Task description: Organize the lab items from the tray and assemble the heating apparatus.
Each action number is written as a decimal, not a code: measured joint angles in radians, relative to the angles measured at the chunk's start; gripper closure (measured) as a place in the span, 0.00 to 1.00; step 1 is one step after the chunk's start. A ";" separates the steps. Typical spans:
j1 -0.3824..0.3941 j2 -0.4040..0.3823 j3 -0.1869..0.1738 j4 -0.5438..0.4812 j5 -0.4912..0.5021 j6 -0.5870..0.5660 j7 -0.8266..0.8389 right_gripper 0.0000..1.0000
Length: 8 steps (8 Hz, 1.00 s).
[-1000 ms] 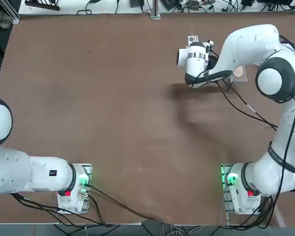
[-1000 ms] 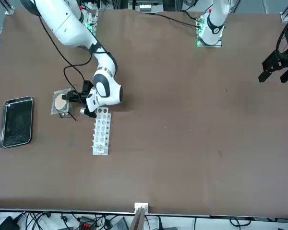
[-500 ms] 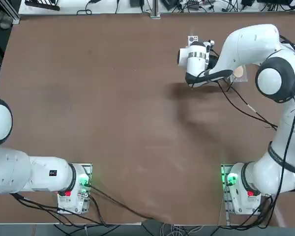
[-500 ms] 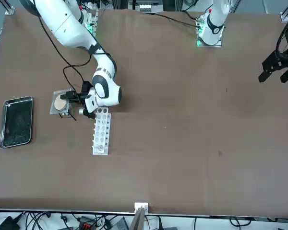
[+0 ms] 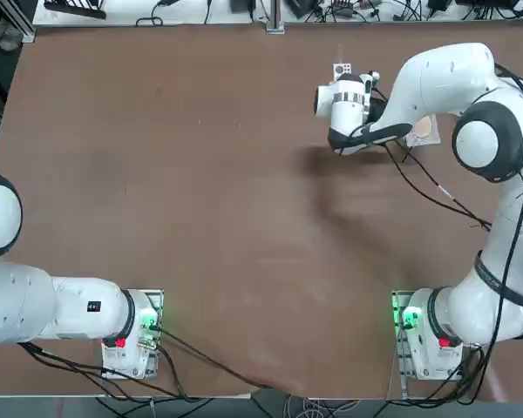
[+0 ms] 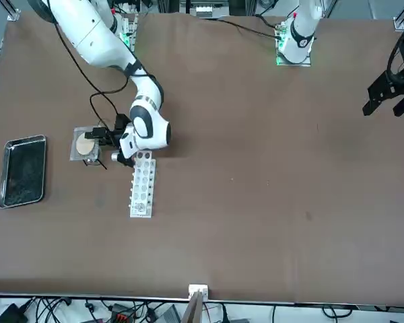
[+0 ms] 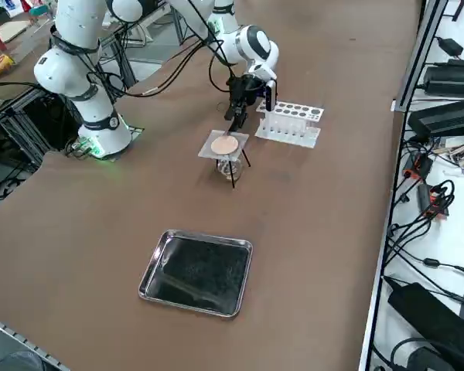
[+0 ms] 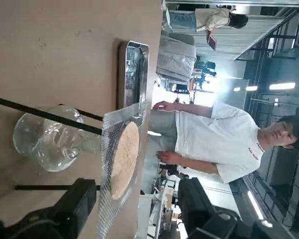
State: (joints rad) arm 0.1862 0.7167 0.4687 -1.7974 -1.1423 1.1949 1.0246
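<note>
Since a second ago the right gripper (image 8: 134, 209) has spread its fingers off the mesh (image 6: 85, 145); arm unmoved. Jaws now apart, one each side of the mesh edge, not gripping. Mesh lies on the wire stand (image 7: 233, 171) over the glass burner (image 8: 49, 145), left-centre in front view. Tray (image 6: 23, 171) at far left, well apart. White rack (image 6: 142, 183) just beside the gripper.

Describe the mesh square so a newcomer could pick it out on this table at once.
Start at the white test-tube rack in the right side view; the right gripper hangs open beside it. Just past the gripper, the grey mesh lies flat on a black wire stand over a clear glass burner. Its round tan centre sets it apart; the shiny tray sits well away.
</note>
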 joint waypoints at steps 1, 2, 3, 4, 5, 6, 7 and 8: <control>0.000 0.000 0.000 0.000 0.000 0.002 0.000 0.00; 0.000 0.000 0.000 0.001 0.000 0.006 0.000 0.00; 0.000 0.000 0.000 0.003 0.000 0.012 0.000 0.00; 0.000 0.000 0.000 0.010 0.001 0.019 0.000 0.00; 0.000 0.000 0.001 0.026 0.009 0.023 0.000 0.00; 0.000 0.000 0.003 0.046 0.029 0.024 0.000 0.00; 0.001 0.000 0.007 0.070 0.056 0.025 0.000 0.00; 0.002 0.001 0.011 0.096 0.087 0.027 0.000 0.00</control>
State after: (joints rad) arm 0.1886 0.7173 0.4802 -1.7017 -1.0556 1.2216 1.0246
